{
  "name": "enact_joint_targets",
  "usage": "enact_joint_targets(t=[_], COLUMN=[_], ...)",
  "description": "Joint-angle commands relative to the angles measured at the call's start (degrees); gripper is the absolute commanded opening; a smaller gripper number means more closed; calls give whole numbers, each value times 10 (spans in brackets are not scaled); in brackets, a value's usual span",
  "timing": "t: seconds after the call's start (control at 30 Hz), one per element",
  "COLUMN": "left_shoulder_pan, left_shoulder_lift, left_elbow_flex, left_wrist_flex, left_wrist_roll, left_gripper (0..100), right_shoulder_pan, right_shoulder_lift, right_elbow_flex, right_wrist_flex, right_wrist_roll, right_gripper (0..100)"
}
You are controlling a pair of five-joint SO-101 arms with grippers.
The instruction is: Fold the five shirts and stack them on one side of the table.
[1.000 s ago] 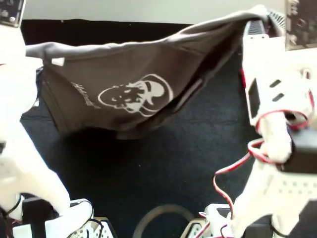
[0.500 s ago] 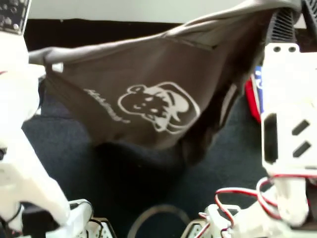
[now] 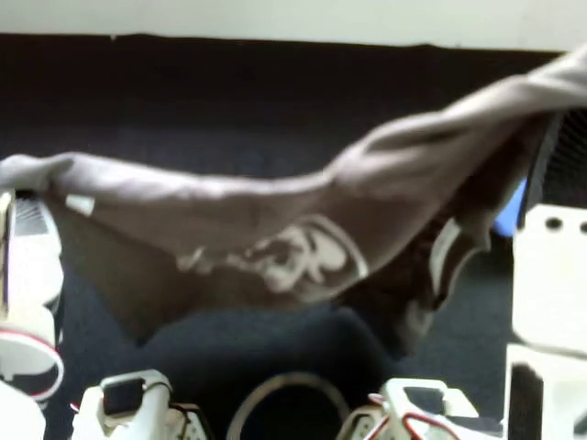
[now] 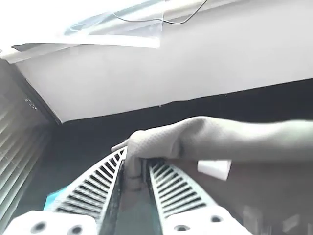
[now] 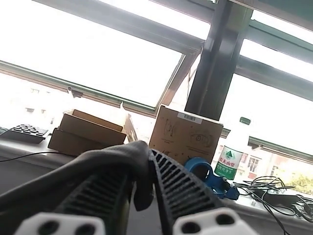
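Shirt (image 3: 229,197): a grey-brown garment, held clear of the dark desk (image 3: 229,101) and stretched between the two arms. In the high view its left end sits low. The fabric rises toward the upper right, and the middle sags in a loose fold toward the desk.

Left end effector (image 4: 132,161): the two ribbed fingers (image 4: 171,188) are almost fully closed. A bunched edge of the shirt is pinched between their tips.

Right end effector (image 5: 142,164): nearly closed in the same way. A fold of the shirt is draped over the fingertips and clamped between them.

Markings on the shirt:
- A small white tag (image 4: 214,168) is attached just beside the left grip point. No writing on it can be read.
- A pale printed graphic (image 3: 307,257) lies on the hanging panel, creased by the folds. The lettering beside it is too blurred to read.

Markings elsewhere, in the right wrist view:
- A bottle (image 5: 228,164) with a green and white label stands on the window ledge.
- A cardboard box (image 5: 188,134) next to it carries faint outline drawings and a small white sticker, too small to read.
- A keyboard (image 5: 24,132) lies at the far end of the ledge.
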State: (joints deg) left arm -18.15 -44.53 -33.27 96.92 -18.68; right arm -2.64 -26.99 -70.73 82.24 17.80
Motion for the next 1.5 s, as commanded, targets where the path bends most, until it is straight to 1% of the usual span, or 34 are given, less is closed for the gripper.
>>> enact_joint_targets(t=[0.0,0.13,0.3,0.37,0.47,0.6,0.7,0.87,1.0,1.13,1.3,1.47], left_shoulder_pan=[4,4,4,4,4,5,7,7,9,16,23,29], left_shoulder_lift=[0,0,0,0,15,117,226,418,567,701,842,936], left_elbow_flex=[7,80,221,268,321,331,284,100,-44,-161,-270,-364], left_wrist_flex=[-14,-44,-143,-195,-267,-310,-319,-313,-268,-207,-144,-86], left_wrist_roll=[1,1,1,0,0,0,0,0,0,0,0,3], left_gripper=[8,8,8,8,8,8,8,8,8,8,8,9], right_shoulder_pan=[7,6,-28,-34,-34,-33,-35,-35,-47,-60,-65,-63], right_shoulder_lift=[7,14,53,79,123,191,247,328,375,412,458,493], right_elbow_flex=[-11,49,168,226,301,363,369,369,374,374,374,374], right_wrist_flex=[3,-10,-54,-92,-179,-262,-296,-345,-341,-305,-263,-243], right_wrist_roll=[7,4,4,5,7,6,5,5,5,4,4,4], right_gripper=[7,7,7,7,7,7,7,7,7,7,7,7])
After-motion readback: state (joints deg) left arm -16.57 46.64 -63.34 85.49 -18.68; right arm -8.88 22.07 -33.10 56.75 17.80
